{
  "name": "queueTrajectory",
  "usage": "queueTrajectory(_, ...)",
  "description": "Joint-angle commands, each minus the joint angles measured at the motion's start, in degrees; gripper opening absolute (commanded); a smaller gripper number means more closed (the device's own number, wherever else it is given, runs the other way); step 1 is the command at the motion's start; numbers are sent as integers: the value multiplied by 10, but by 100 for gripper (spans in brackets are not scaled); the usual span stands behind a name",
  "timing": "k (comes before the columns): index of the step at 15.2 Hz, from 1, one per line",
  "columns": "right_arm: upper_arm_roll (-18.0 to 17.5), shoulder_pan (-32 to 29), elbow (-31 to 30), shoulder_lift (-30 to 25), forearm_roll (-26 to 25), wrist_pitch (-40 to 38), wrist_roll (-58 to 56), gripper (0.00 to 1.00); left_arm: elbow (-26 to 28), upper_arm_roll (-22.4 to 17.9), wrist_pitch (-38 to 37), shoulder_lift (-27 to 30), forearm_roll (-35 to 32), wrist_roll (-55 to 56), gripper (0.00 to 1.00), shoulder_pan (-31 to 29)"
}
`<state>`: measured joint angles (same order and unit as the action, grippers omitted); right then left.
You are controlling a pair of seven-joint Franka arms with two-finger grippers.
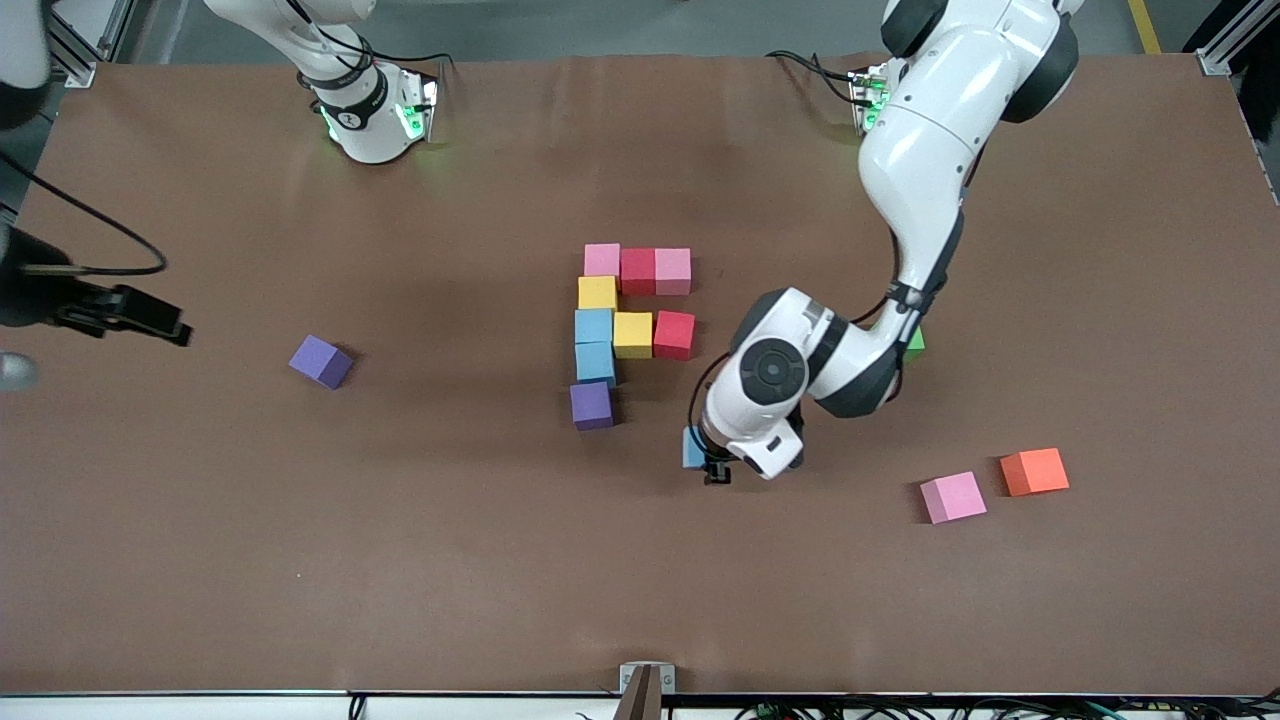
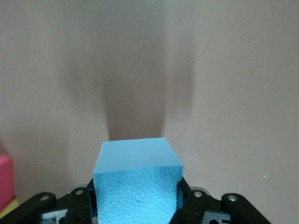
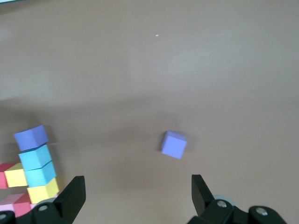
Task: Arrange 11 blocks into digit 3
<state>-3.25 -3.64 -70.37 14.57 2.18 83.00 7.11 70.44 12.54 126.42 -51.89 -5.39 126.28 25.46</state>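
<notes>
The digit 3 figure (image 1: pixel 620 325) lies mid-table as touching cubes: a pink, red, pink bar, a yellow, a light blue, yellow, red bar, then a light blue and a purple (image 1: pixel 591 405). My left gripper (image 1: pixel 708 462) is shut on a light blue block (image 1: pixel 693 447), which shows low in the left wrist view (image 2: pixel 138 179), just over the table beside the figure's purple cube. A loose purple block (image 1: pixel 321 361) lies toward the right arm's end. My right gripper (image 1: pixel 135 314) is open and empty beside it, with the purple block (image 3: pixel 174 144) ahead of its fingers (image 3: pixel 72 193).
A loose pink block (image 1: pixel 953 497) and an orange cube (image 1: pixel 1035 471) lie toward the left arm's end, nearer the front camera. A green block (image 1: pixel 913 341) shows partly under the left arm. The figure's edge shows in the right wrist view (image 3: pixel 35 161).
</notes>
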Motion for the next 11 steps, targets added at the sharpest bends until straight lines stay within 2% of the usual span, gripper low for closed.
queueTrajectory(1,-11,-36,-29,-23,0,10,-25,100,13,-6,-5,14,-24,74,16,29)
queueTrajectory(6,-14,-22,-28,-21,-1,16,-17,100,14,-6,-5,11,-29,135,16,71)
queueTrajectory(11,-14,35,-27,-20,-28,19,46,100,15,-6,-5,4,-42,157,16,87)
